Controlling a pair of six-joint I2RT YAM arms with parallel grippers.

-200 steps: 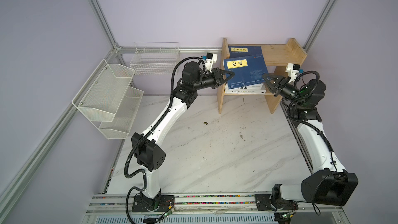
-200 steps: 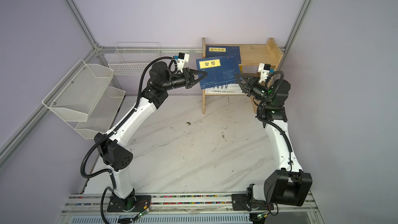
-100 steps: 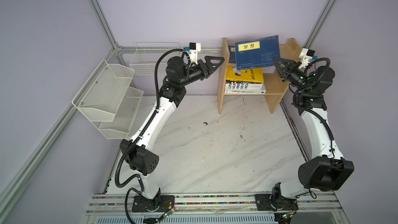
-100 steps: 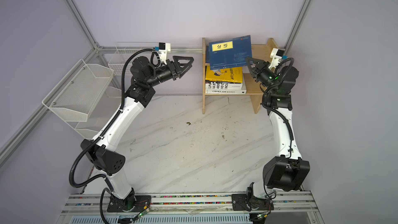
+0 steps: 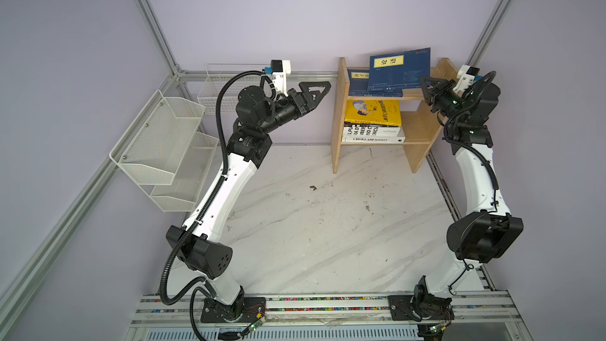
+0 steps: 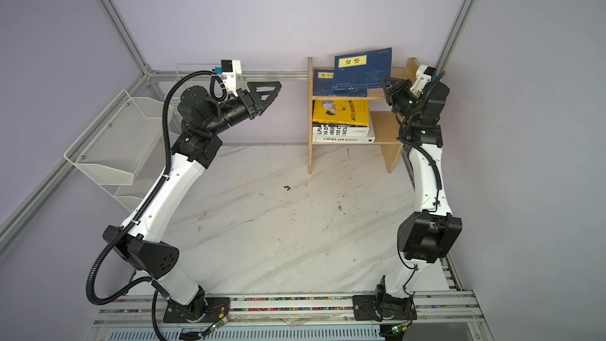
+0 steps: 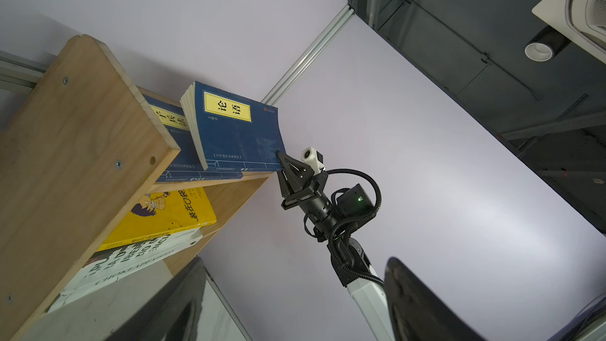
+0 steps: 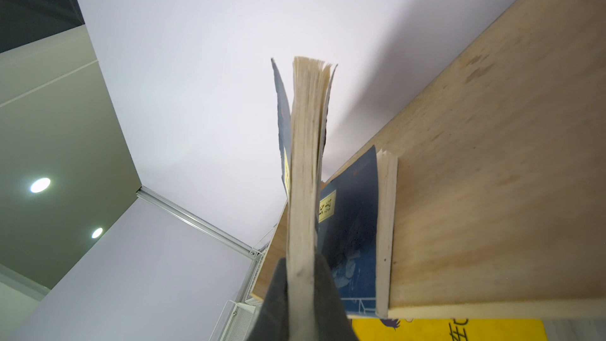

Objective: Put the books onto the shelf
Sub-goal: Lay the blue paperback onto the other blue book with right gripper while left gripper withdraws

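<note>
The wooden shelf stands at the back right. My right gripper is shut on the lower corner of a navy book with a yellow label. The book is tilted up over the top tier, above a second navy book lying there. In the right wrist view its page edge sits between my fingers. A yellow book lies on white books on the lower tier. My left gripper is open and empty, left of the shelf and apart from it.
A white mesh tiered rack hangs on the left wall. A white wire basket sits behind my left arm. A small dark scrap lies on the marble table. Aluminium frame posts stand at both back corners.
My left gripper let go of the navy book, opened and drew back to the left. My right gripper lifted the book from in front of the shelf up to the top tier.
</note>
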